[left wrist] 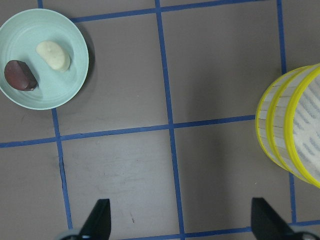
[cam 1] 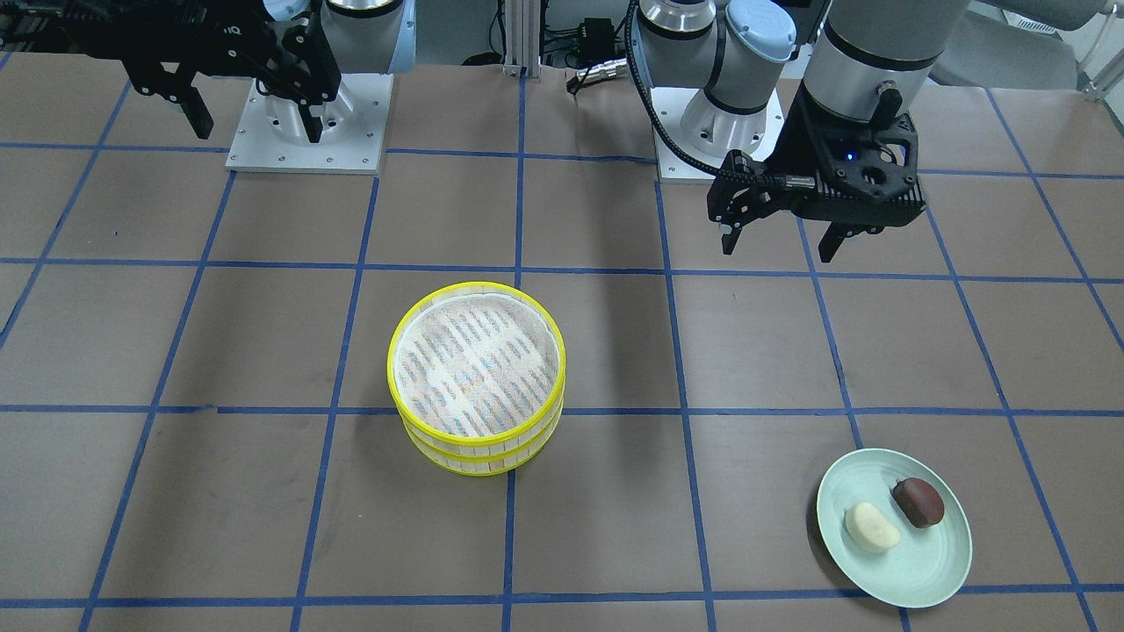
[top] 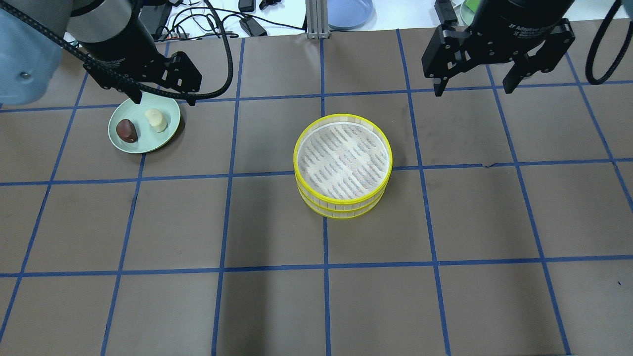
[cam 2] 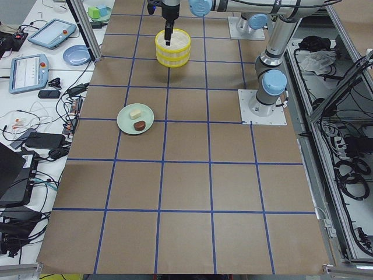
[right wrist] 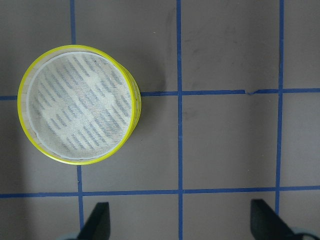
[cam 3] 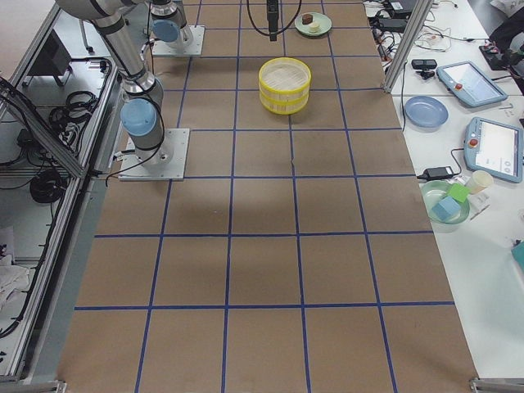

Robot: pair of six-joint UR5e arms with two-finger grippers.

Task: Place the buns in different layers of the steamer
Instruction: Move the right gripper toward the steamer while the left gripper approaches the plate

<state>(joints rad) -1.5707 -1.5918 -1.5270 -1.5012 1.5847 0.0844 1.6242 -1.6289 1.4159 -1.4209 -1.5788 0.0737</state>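
Overhead exterior: cream bun [top: 156, 120], brown bun [top: 127, 130] on green plate [top: 148, 142], steamer [top: 342, 202] apart

Silver arms [cam 1: 865, 53], pale-blue joint caps [cam 1: 760, 31], ribbed black cable [top: 229, 54], black left pincer [top: 163, 100], black right pincer [top: 473, 90]

Bright, even light pours down from overhead in every view, and the matte brown table [top: 445, 306] gives back almost no glare, only soft, wide shadows, plus a thin dark crescent hugging one edge of the green plate [left wrist: 75, 85]. The steamer [right wrist: 77, 105] floor shimmers with moiré stripes. In the wrist views the fingertips [left wrist: 100, 220] sit dark and slightly soft at the bottom edge, while the side views render the far end tiny, with thin detail.
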